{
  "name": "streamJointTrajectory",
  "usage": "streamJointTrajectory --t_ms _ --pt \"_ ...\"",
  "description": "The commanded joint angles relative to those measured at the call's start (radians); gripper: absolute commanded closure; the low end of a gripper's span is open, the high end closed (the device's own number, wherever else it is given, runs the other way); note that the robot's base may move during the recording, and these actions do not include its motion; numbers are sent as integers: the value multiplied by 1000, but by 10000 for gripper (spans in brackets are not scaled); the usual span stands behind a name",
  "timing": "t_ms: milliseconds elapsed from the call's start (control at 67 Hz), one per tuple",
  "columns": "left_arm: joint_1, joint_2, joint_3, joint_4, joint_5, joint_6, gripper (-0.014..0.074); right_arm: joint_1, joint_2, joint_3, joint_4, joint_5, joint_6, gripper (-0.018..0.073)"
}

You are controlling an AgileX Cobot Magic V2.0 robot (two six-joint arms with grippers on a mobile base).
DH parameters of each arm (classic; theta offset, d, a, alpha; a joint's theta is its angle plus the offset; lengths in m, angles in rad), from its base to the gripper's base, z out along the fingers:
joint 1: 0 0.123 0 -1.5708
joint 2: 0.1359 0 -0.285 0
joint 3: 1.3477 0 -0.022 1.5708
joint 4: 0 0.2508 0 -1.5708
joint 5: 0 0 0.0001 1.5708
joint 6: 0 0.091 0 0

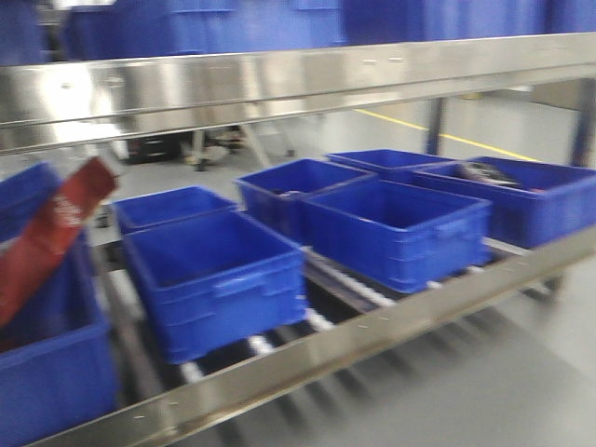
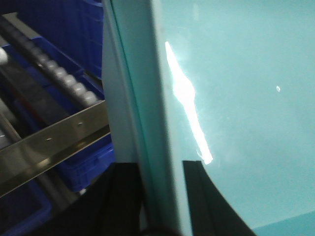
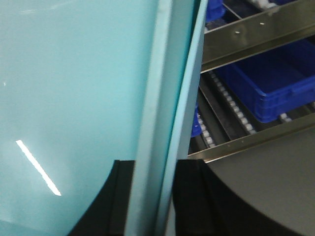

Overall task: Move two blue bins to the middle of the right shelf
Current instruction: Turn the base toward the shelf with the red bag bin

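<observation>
Stainless rails of the right shelf (image 1: pixel 279 79) cross the front view, holding blue bins (image 1: pixel 391 228). Left hand (image 2: pixel 160 169) and right hand (image 3: pixel 155 167) each clamp a wall of the pale blue bin (image 2: pixel 236 73); shelf sits left and upper right in the wrist frames, so likely ahead between both arms.

Left claw (image 2: pixel 155 164), right claw (image 3: pixel 158 162), both pinching bin (image 2: pixel 246 73)
</observation>
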Motion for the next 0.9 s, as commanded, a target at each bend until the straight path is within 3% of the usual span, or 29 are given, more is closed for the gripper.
streamJointTrajectory --t_ms 0,881 --pt "-6 -30 -20 -55 -60 26 707 -6 -10 -11 -30 -90 6 721" --pt "-6 -30 -20 -55 -60 26 707 -6 -10 -11 -30 -90 6 721"
